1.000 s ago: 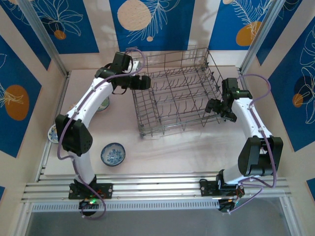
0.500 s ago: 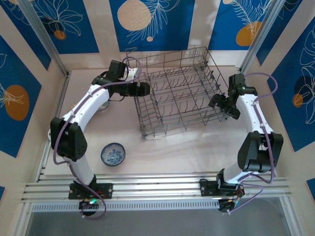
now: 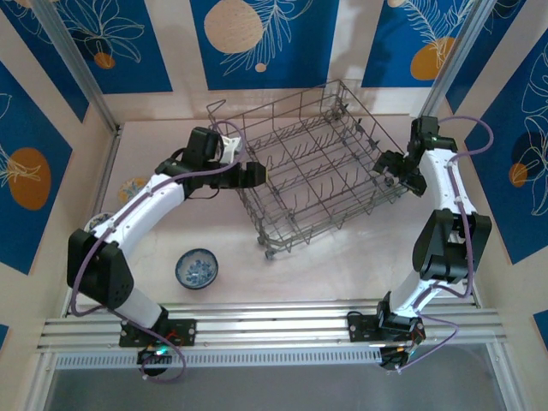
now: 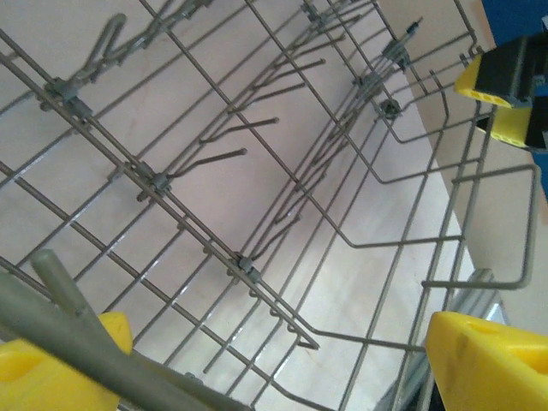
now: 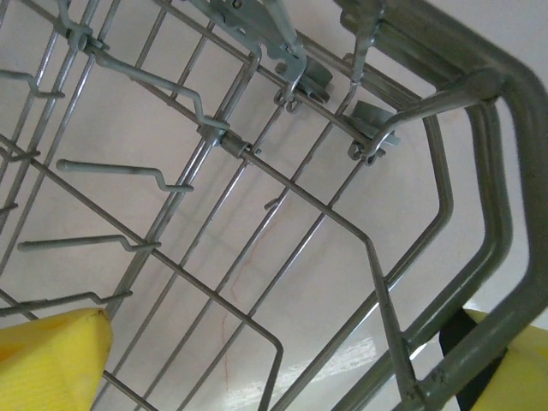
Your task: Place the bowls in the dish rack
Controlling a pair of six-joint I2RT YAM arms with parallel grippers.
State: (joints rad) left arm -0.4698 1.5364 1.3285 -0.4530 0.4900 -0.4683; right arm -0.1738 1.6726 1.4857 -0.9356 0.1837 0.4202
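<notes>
The dish rack (image 3: 317, 163), a grey wire basket with upright tines, sits skewed at mid table with no bowl in it. My left gripper (image 3: 254, 174) is open at its left wall, the yellow fingers (image 4: 488, 364) set either side of the rim wire (image 4: 244, 265). At the right wall my right gripper (image 3: 390, 165) also stands open, its fingers (image 5: 51, 360) straddling the thick rim (image 5: 227, 141). A blue-and-white bowl (image 3: 196, 268) lies near the front left. A yellow-green bowl (image 3: 133, 186) and another bowl (image 3: 97, 224), half hidden by the left arm, lie at the far left.
Patterned walls and aluminium posts (image 3: 81, 73) close in the table on three sides. A rail (image 3: 274, 330) runs along the near edge by the arm bases. Bare table surface (image 3: 300, 274) lies in front of the rack.
The rack has turned counter-clockwise. Its right end swung toward the back with the right gripper, while the left gripper came nearer along the left wall.
</notes>
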